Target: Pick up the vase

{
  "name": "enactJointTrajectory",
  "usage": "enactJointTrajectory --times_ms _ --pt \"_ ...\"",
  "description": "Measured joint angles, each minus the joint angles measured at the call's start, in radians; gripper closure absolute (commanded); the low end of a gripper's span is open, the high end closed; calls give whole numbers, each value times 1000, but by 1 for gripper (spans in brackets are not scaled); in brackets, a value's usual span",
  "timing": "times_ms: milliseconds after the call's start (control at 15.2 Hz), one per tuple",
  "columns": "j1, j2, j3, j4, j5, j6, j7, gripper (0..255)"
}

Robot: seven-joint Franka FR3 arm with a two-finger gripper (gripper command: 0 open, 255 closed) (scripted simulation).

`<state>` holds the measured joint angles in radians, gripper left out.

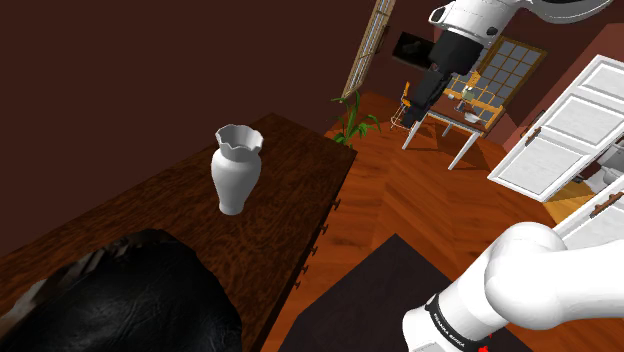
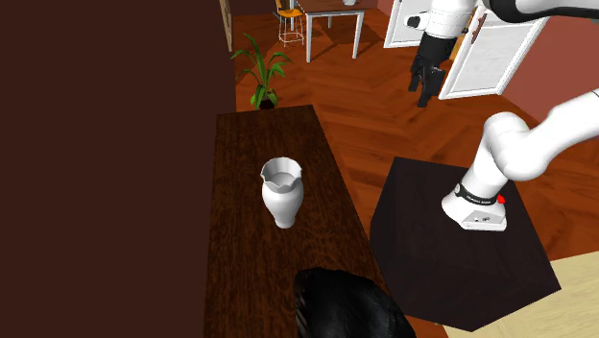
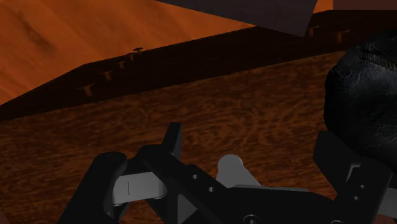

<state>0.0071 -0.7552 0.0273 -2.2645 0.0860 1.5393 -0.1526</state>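
A white vase (image 1: 237,168) with a wavy rim stands upright on the long dark wooden dresser (image 1: 150,215). In the second exterior view the vase (image 2: 282,192) stands near the middle of the dresser top (image 2: 254,144). My black gripper (image 1: 421,99) hangs high in the air, well off to the shoulder view's right of the vase, past the dresser's edge and over the floor. The gripper (image 2: 425,84) is open and holds nothing. In the wrist view the gripper (image 3: 219,156) has its fingers (image 3: 105,181) wide apart, above the wood grain of the dresser top (image 3: 210,114).
A large black lumpy object (image 1: 120,300) lies on the near end of the dresser (image 2: 346,307) (image 3: 369,83). My dark stand (image 2: 461,250) is beside the dresser. A green plant (image 2: 261,72), a white table (image 1: 445,125) with chairs and white doors (image 1: 570,130) stand farther off on the wooden floor.
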Motion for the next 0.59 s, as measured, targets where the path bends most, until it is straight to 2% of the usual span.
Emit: enactJointTrajectory --times_ms 198,594 --pt "1 39 3 4 10 28 6 0" --pt "7 252 11 74 50 143 22 0"
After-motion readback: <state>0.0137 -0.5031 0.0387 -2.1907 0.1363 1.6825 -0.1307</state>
